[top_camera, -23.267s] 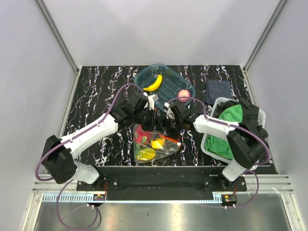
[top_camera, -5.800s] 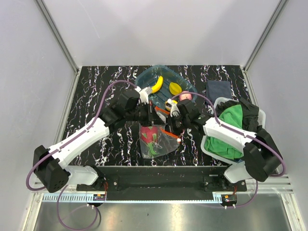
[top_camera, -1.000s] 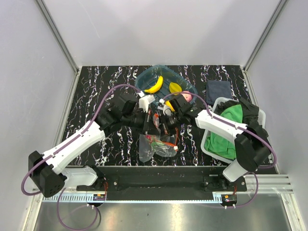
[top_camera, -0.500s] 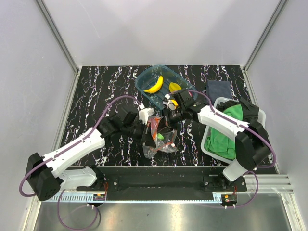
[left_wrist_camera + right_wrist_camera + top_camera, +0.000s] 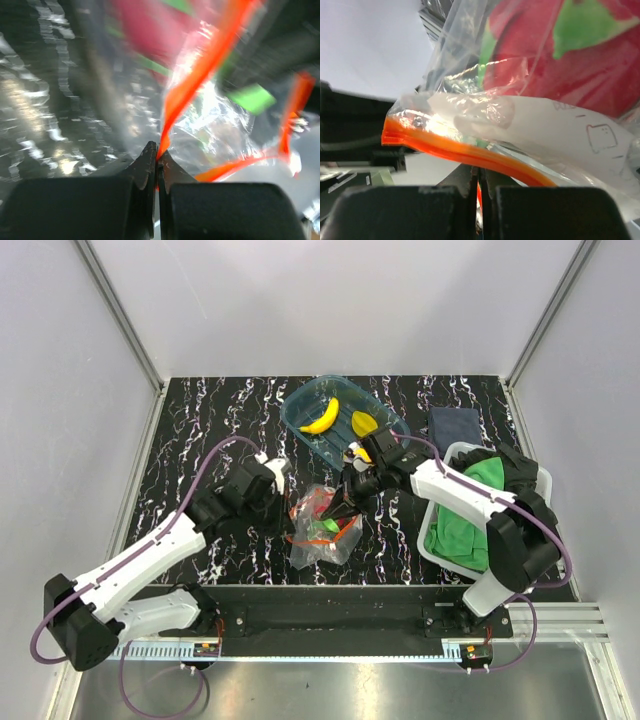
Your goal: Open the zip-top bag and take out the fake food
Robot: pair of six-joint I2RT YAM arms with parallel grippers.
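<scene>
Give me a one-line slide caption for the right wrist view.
Right gripper shut on the orange zip strip of the bag, red-and-green toy fruit inside.

— What surrounds the counter [image 5: 200, 420]?
— The counter itself is black marble with white veins. Pale grey walls [image 5: 330, 300] stand at nine, twelve and three o'clock, with aluminium posts [image 5: 120, 315] in the far corners.
— And at six?
— A metal rail [image 5: 330, 652], under soft even light.
</scene>
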